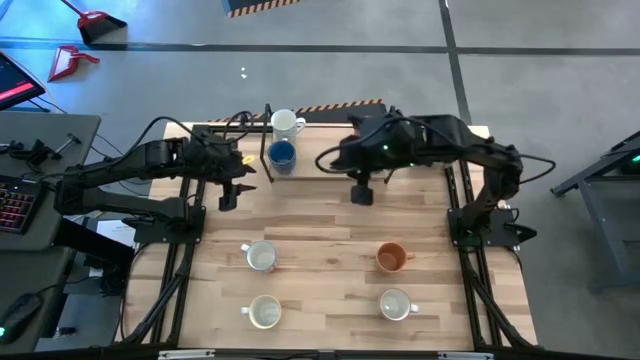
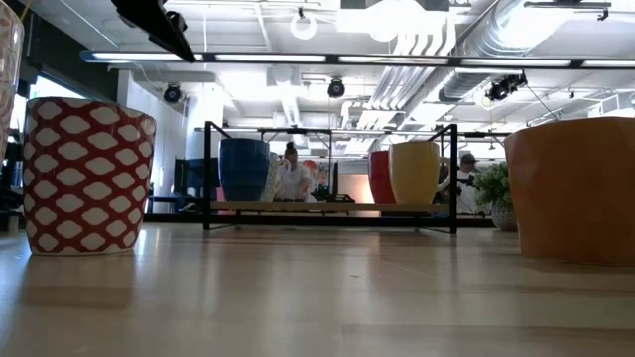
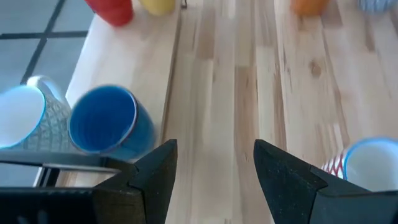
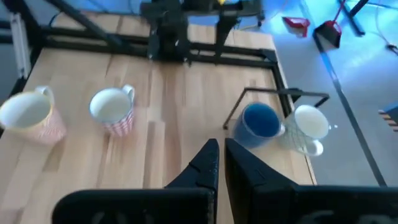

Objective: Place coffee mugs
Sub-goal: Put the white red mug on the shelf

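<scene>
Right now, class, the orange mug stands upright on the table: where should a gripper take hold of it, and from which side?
Grip the orange mug by its rim from straight above, one finger inside; it stands upright, mouth open upward, handle toward the table's right edge.

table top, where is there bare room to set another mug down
Bare wood runs across the middle of the table, between the blue mug at the rack and the four mugs nearer the front, such as the orange mug. Another gap lies between that group's left and right pairs. Crowded: around the rack, beside the white mug.
</scene>
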Robot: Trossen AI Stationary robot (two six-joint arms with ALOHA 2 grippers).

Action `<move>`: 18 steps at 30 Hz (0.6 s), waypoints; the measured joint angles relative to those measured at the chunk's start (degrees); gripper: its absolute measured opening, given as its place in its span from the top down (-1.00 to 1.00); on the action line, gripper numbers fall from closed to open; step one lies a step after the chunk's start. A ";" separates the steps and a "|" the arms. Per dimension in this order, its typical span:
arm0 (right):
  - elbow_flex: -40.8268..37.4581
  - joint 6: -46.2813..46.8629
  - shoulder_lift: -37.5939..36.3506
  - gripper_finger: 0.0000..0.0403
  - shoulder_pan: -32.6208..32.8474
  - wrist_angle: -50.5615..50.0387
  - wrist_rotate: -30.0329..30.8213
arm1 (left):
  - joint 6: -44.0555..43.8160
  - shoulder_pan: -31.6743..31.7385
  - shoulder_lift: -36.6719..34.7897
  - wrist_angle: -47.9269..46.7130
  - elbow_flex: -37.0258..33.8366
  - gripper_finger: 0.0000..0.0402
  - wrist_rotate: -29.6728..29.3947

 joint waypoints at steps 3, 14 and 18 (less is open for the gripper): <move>-0.13 -1.36 -0.86 0.98 0.78 -2.13 0.04 | -1.33 -0.04 -0.02 2.29 0.00 0.01 0.04; -0.03 -1.22 -6.12 0.98 -2.39 -4.81 2.17 | -4.97 -0.04 -0.02 3.69 0.00 0.01 -0.06; -10.30 -2.44 -8.15 0.98 -3.83 3.63 1.29 | -4.88 -0.04 -0.02 3.69 0.00 0.01 -0.58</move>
